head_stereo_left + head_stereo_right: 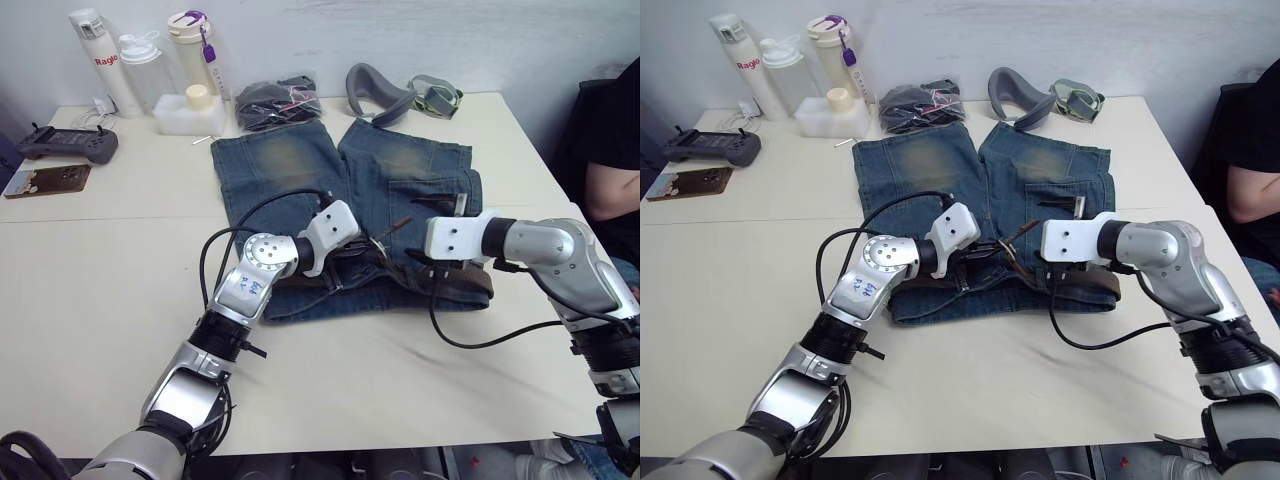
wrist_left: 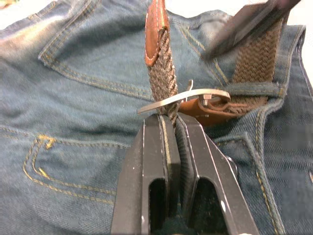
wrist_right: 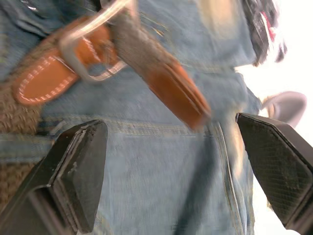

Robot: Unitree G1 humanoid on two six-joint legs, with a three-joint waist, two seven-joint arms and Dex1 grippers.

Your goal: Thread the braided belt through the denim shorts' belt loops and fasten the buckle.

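Observation:
The denim shorts lie flat in the middle of the table, waistband towards me. The braided belt runs along the waistband and under a belt loop. Its tan-tipped end passes through the silver buckle and sticks up. My left gripper is shut on the braided strap just behind the buckle, near the waistband's middle. My right gripper is open, hovering over the shorts beside the buckle with nothing between its fingers; in the left eye view it sits at the waistband's right part.
Several bottles and a white container stand at the back left, with a dark bundle in a bag and a grey padded item behind the shorts. A controller lies at far left. A person sits at the right edge.

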